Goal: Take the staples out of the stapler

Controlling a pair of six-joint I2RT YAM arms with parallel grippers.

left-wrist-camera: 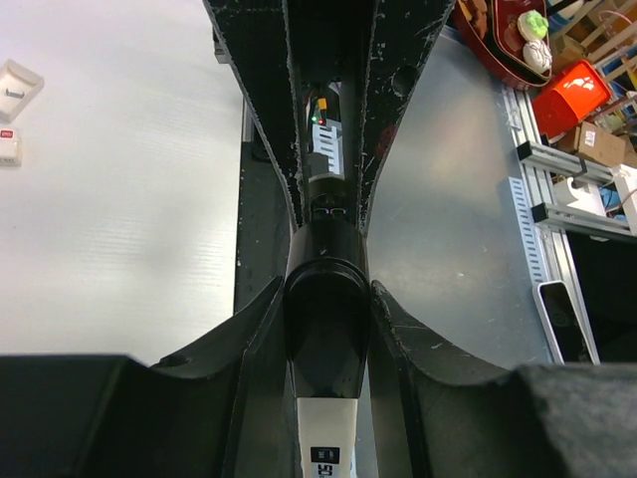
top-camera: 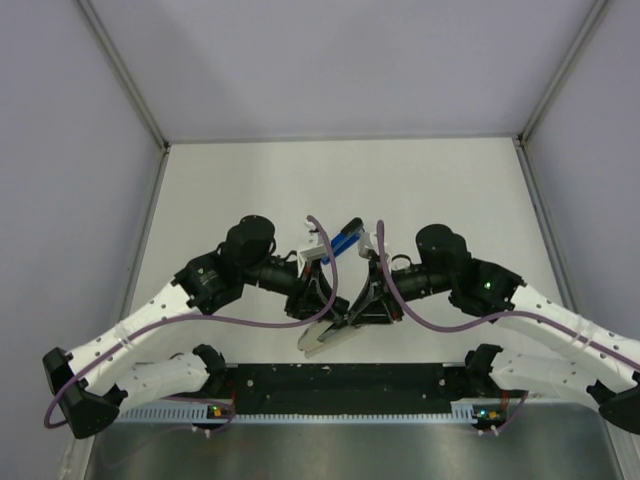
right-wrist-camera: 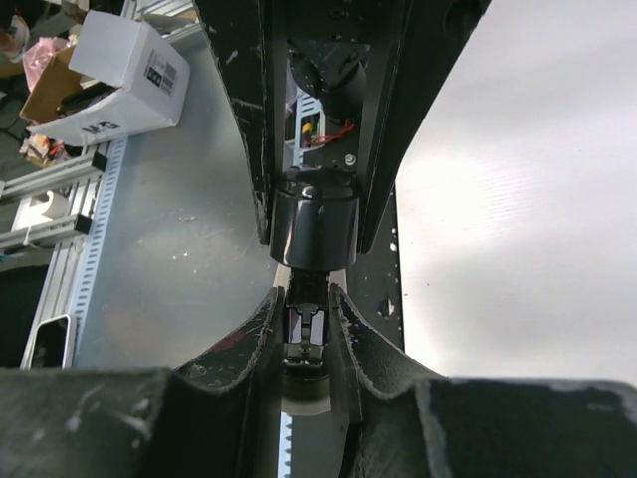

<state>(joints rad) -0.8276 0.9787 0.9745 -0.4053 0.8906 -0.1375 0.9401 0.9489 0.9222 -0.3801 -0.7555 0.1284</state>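
Up off the white table (top-camera: 250, 190), in the middle between the two arms: the stapler (top-camera: 347, 240). From above, a small blue stick with a dark tip, pointing away from the arm bases. Held tight by the left gripper (left-wrist-camera: 327, 289), one black finger (left-wrist-camera: 249, 344) pressed on each side of the shiny black body. Nearer the left wrist camera, a white bit with a tiny label. Facing it from the other side, very close, the right gripper (right-wrist-camera: 305, 294). Fingers (right-wrist-camera: 261, 334) snug against both sides of a little black and silvery part, right next to the round black body. Hard to tell if pinching or only touching. From above, also a pale grey bar (top-camera: 322, 340) poking out under both grippers toward the near edge. Far off on the table in the left wrist view, two small white things (left-wrist-camera: 15, 90), well apart from the arms.
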